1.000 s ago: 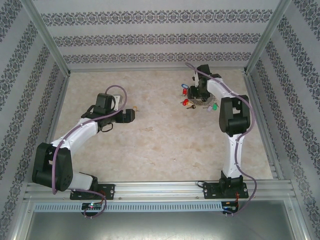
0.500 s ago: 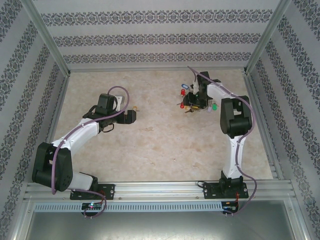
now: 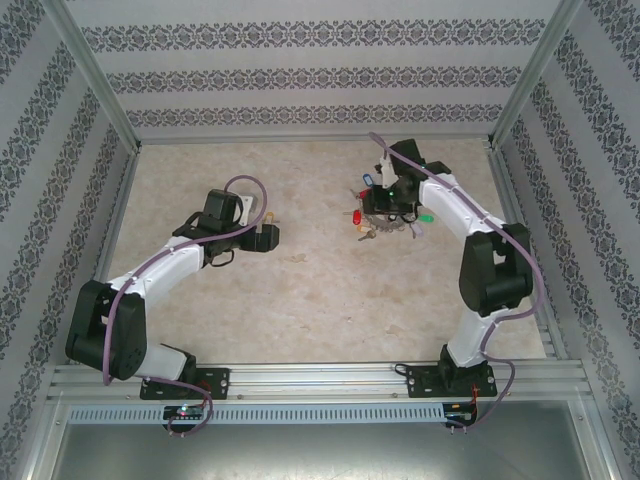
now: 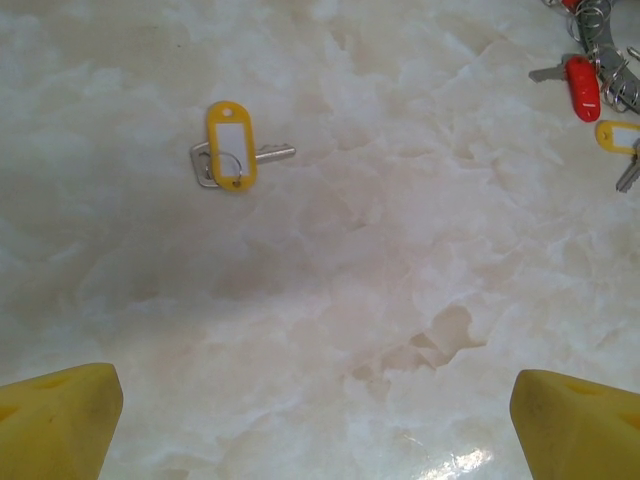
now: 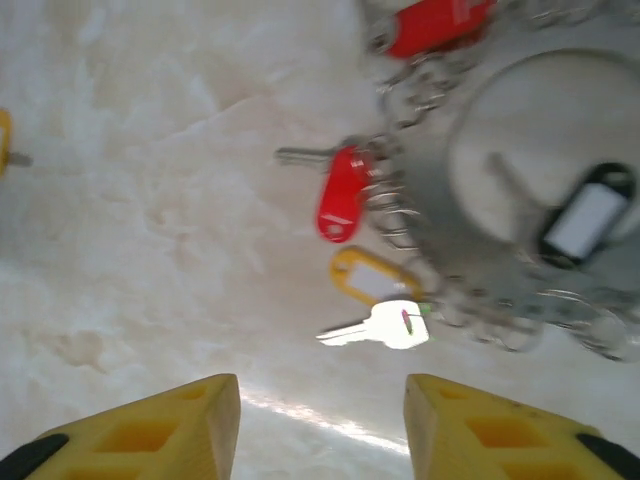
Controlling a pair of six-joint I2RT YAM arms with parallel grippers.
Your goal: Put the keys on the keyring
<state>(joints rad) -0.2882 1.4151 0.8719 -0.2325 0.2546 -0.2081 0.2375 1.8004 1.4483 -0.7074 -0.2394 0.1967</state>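
The left gripper (image 4: 318, 425) hangs wide open, empty, near the loose yellow-tag key (image 4: 232, 147), likely to grab it. The right gripper (image 5: 320, 430), half open and empty, hovers beside the keyring (image 5: 432, 235), maybe to hold it.

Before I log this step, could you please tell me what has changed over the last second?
The right arm pulled its elbow back toward the near edge, with the right fingers apart beside the keyring, holding nothing. The left arm shifted slightly rightward, near the loose yellow-tagged key. The left fingers stay wide open; the keyring lies roughly where it was.
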